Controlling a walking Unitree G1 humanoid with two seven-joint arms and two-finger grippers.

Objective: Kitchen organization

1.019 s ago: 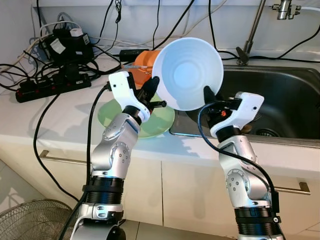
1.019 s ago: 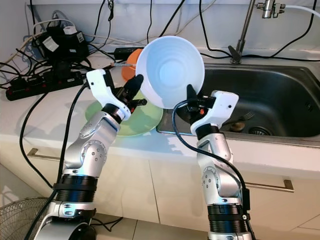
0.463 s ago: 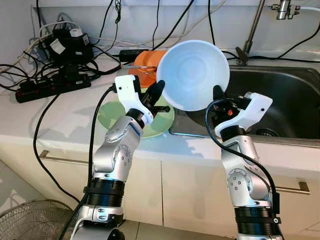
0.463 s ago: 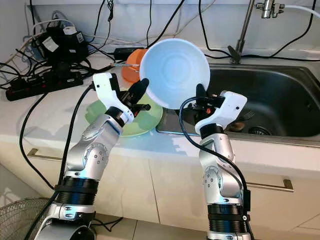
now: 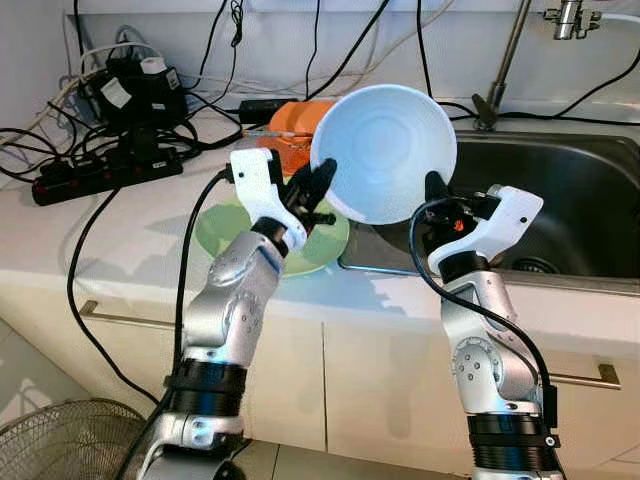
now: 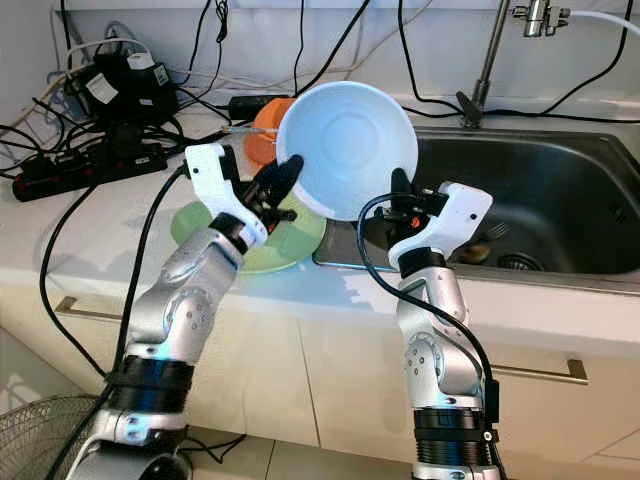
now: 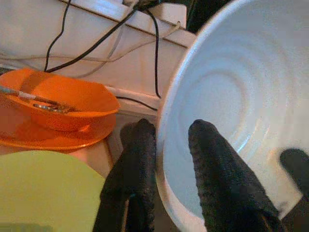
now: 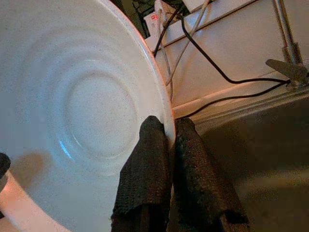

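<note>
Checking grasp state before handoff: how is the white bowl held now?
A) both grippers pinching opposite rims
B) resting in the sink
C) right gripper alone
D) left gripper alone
C: the right gripper alone pinches the rim of the white bowl; the left gripper is open around the rim on the other side.

Left gripper open around rim of large round white ceramic bowl, one black finger inside, other outside. Bowl tipped on edge, ringed inside facing camera. Beside it: shallow orange plastic bowl holding a thin utensil, resting on orange plate. Pale green round plate nearer. Black cables across white wall behind.
</note>
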